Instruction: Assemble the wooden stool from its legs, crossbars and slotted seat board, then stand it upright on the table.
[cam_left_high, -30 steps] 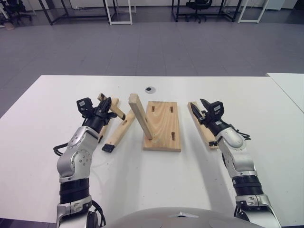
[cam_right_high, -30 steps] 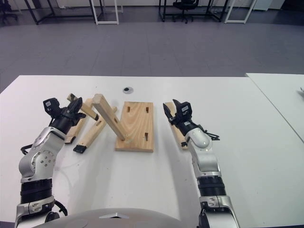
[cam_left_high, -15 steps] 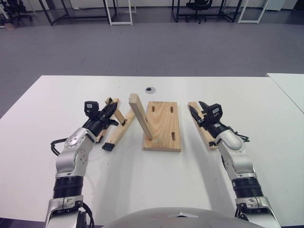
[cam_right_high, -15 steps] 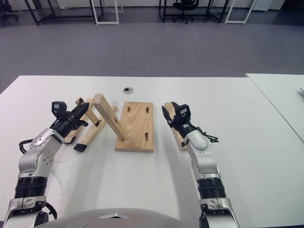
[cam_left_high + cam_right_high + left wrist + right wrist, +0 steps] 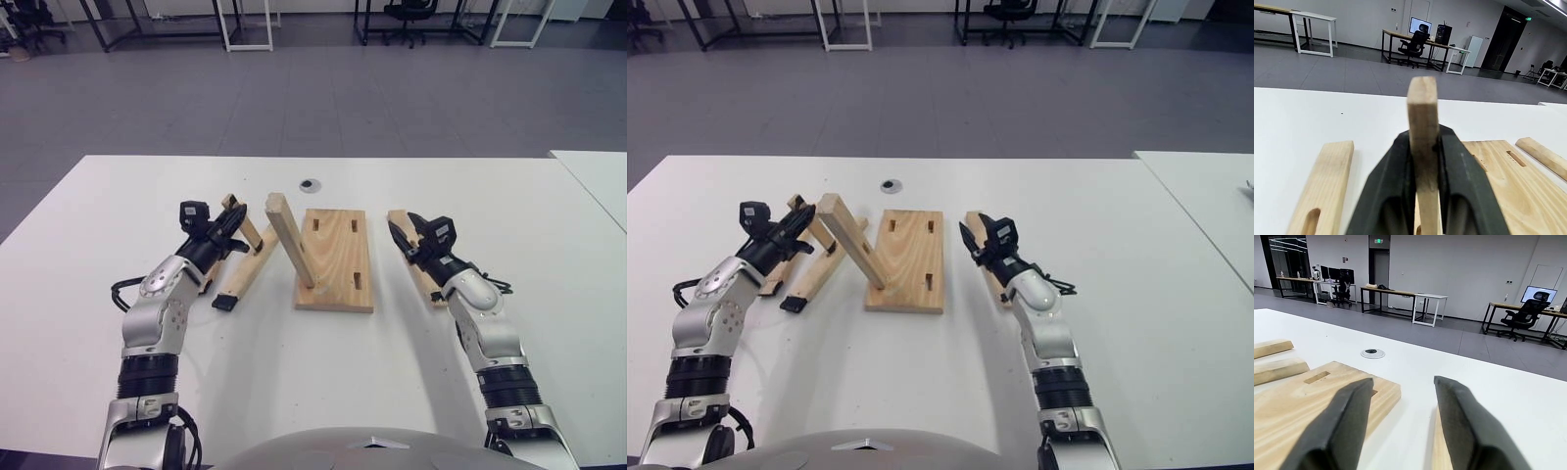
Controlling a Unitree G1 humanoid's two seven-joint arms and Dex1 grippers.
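Note:
The slotted seat board (image 5: 336,262) lies flat at the table's middle. One leg (image 5: 290,238) leans up from its left edge. My left gripper (image 5: 233,227) is just left of that leg, shut on a short wooden bar (image 5: 249,233); in the left wrist view the bar (image 5: 1422,110) stands clamped between both black fingers (image 5: 1459,171). A slotted leg (image 5: 245,271) lies on the table beneath it. My right gripper (image 5: 401,233) is open, hovering low over another leg (image 5: 422,278) that lies right of the board, with nothing between its fingers (image 5: 1349,416).
A round cable grommet (image 5: 311,184) sits in the white tabletop behind the board. A second white table (image 5: 598,176) stands at the far right. Bare table surface (image 5: 313,372) extends in front of the parts.
My left gripper has carried the wooden bar to the right, closer to the leaning leg. My right gripper has shifted slightly left and stays open.

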